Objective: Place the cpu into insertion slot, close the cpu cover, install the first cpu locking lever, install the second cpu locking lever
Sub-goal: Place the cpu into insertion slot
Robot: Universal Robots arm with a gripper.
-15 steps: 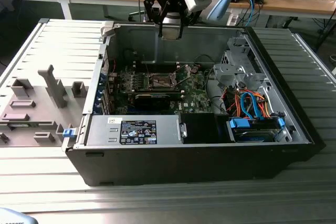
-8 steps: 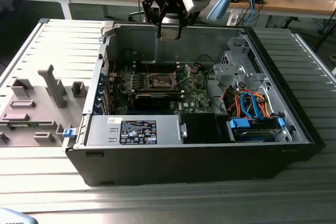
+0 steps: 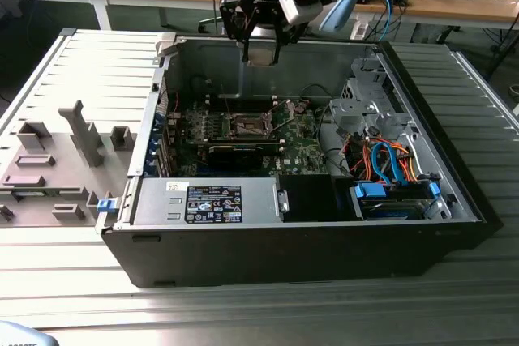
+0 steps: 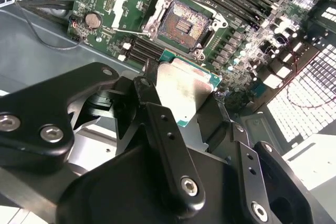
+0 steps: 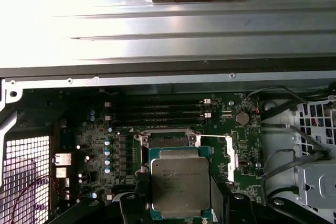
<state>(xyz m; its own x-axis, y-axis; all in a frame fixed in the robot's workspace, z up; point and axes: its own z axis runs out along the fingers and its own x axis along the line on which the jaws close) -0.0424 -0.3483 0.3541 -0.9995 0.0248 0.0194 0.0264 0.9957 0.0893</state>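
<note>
The cpu (image 5: 180,186), silver-topped, green-edged, held by gripper (image 4: 184,99).

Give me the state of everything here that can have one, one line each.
gripper, shut on the cpu, above the motherboard.
cpu, held between the fingers, not yet in the slot.
insertion slot, empty, contacts bare.
cpu cover, swung open, off the slot.
computer case, open on top, inside exposed.

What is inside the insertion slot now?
In the second wrist view the insertion slot holds no chip; its dark contact field lies bare. The cpu, gripped in the tool, hides most of it in the first wrist view.
</note>
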